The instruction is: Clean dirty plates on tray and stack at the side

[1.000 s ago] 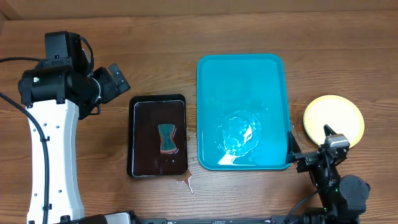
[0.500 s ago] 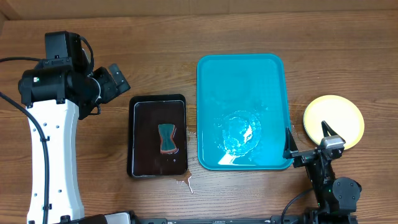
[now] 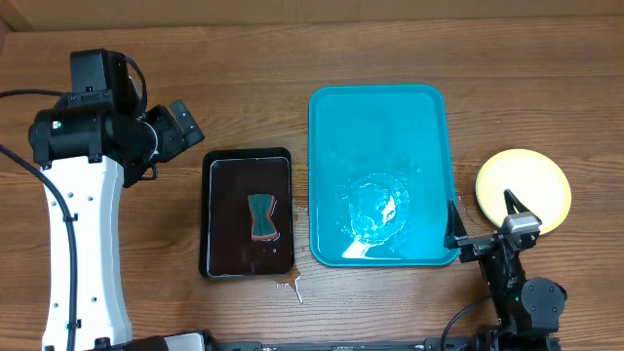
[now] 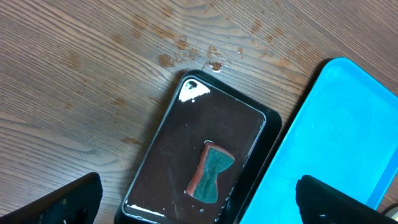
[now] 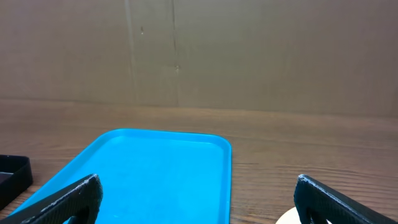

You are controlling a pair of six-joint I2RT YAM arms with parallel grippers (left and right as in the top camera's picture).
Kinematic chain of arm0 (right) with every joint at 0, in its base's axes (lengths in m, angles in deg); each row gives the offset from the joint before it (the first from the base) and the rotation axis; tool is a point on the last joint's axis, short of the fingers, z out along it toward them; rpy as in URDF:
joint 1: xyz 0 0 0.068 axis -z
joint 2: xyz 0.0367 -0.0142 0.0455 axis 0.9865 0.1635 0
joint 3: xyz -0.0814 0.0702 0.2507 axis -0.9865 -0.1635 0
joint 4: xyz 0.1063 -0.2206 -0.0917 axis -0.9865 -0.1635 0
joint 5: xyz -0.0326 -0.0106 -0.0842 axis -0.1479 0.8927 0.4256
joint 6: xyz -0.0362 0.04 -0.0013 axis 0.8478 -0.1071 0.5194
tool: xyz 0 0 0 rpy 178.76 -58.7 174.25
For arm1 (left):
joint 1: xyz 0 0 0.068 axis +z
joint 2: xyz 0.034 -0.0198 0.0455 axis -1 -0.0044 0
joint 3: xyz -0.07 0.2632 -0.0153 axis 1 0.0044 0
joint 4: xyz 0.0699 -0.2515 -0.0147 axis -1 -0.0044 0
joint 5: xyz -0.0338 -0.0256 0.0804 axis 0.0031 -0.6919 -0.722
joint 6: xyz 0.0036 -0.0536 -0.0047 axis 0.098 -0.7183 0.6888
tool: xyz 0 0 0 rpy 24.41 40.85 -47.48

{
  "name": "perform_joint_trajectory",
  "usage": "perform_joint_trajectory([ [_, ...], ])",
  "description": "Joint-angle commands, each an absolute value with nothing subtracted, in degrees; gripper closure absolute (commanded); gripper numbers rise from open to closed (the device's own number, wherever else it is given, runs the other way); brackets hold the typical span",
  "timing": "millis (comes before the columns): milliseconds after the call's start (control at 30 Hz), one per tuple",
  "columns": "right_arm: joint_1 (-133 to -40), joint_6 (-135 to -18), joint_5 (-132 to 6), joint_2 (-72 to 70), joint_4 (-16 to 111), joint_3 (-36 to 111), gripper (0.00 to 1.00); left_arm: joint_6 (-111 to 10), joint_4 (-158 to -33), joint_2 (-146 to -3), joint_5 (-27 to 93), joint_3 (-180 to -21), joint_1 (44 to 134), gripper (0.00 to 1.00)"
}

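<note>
Seems finished, with plates stacked just beside the bare, wet tray, left gripper and right gripper spread, empty.

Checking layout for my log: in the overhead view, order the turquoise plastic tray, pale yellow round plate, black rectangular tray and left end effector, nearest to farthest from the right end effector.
1. Too close to call: turquoise plastic tray just left of the right end effector, pale yellow round plate just right.
2. black rectangular tray, farther left.
3. left end effector, far left.
</note>
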State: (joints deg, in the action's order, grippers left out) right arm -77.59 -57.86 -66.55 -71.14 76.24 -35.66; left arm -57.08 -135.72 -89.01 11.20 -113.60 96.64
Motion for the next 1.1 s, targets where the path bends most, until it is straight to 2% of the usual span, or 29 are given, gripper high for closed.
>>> perform_joint_trajectory([
  [0,-77.59,-57.68,-66.15,-71.60,76.64,-36.25,0.00,-55.79,-135.66,-89.47,10.81,-114.34,96.84,0.00],
  [167,-77.59,-57.68,-66.15,-71.60,76.64,-36.25,0.00,-55.77,-135.66,-88.11,10.78,-114.29,95.72,0.00],
  [300,-77.59,-57.66,-66.15,-71.60,76.64,-36.25,0.00,-55.31,-135.81,-83.48,10.52,-114.27,90.43,0.00],
  [467,-77.59,-57.68,-66.15,-71.60,76.64,-36.25,0.00,-52.12,-133.30,-76.20,-0.80,-114.05,84.27,0.00],
  [567,-77.59,-57.68,-66.15,-71.60,76.64,-36.25,0.00,-52.12,-129.40,-70.63,-2.46,-111.65,83.59,0.00],
  [867,-77.59,-57.66,-66.15,-71.60,76.64,-36.25,0.00,-49.32,-104.75,-48.66,-2.31,-86.51,83.94,0.00],
  [1067,-77.59,-57.66,-66.15,-71.60,76.64,-36.25,0.00,-48.27,-90.57,-33.27,2.96,-66.17,87.20,0.00],
])
